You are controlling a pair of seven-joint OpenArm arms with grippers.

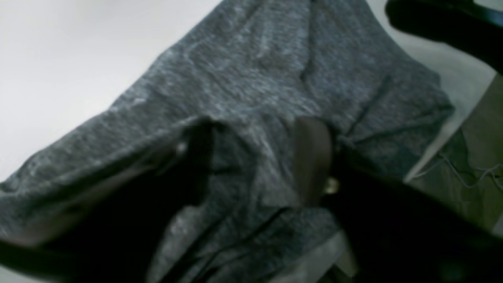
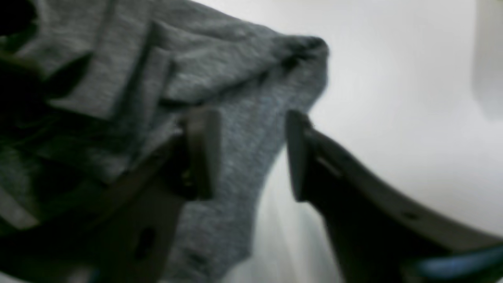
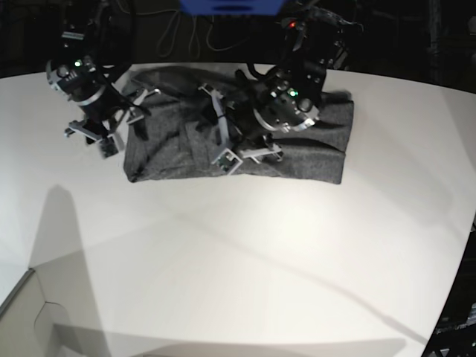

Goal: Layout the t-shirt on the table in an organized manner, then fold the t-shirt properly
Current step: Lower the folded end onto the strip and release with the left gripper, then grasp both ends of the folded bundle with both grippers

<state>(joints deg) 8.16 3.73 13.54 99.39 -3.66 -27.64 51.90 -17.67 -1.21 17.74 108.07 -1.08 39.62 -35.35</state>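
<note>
The dark grey t-shirt (image 3: 297, 145) lies as a wide, roughly rectangular bundle at the back of the white table (image 3: 238, 260). My left gripper (image 3: 222, 132) hovers over the shirt's middle. In the left wrist view the left gripper (image 1: 257, 125) is open, its fingers apart with creased t-shirt (image 1: 275, 59) fabric under them. My right gripper (image 3: 125, 119) is at the shirt's left end. In the right wrist view the right gripper (image 2: 249, 116) is open, straddling the edge of the t-shirt (image 2: 220, 59), with bare table (image 2: 393, 118) beside it.
A blue object (image 3: 230, 6) and cables sit behind the table's back edge. The table's curved edge runs down the right (image 3: 465, 245), and a step shows at the lower left (image 3: 18, 312). The left wrist view shows floor and wires (image 1: 479, 165) past the edge.
</note>
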